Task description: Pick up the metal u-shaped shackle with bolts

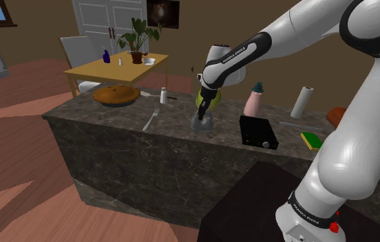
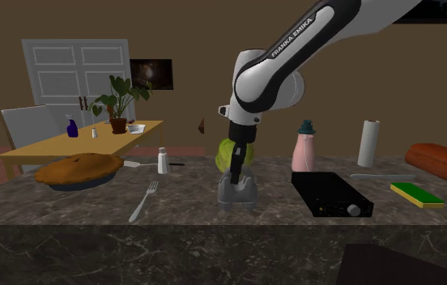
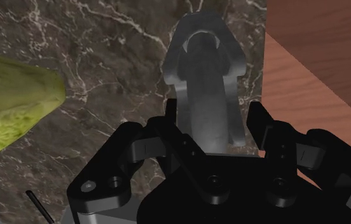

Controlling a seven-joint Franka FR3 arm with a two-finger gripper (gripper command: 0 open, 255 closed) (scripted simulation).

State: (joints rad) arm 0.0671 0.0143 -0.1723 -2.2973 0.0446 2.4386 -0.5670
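The grey shackle [image 3: 203, 76] lay on the dark marble counter [image 3: 104, 57]. In the wrist view its long axis ran straight out from between the fingers, away from the hand. Its rounded, closed end was farthest from the hand, and its two legs pointed back toward the palm. In the second exterior view the shackle [image 2: 238, 194] showed as a squat grey lump, and its heading could not be told there.

The gripper [image 3: 215, 118] stood directly over the legs' end, pointing down at the counter. In the shoulder view the gripper [image 1: 204, 112] hung at the shackle's [image 1: 203, 124] 12 o'clock, the fingertips down around it.

The fingers stood moderately apart and straddled the shackle's legs. One finger [image 3: 173, 124] sat against the metal. A thin gap showed between the other finger [image 3: 258, 121] and the nearer leg, so nothing was clasped.

In the second exterior view a fork [image 2: 144, 201] lay at the shackle's 9 o'clock and a black box [image 2: 331, 194] at its 3 o'clock. A green lump [image 2: 228, 150] sat behind at 12 o'clock.
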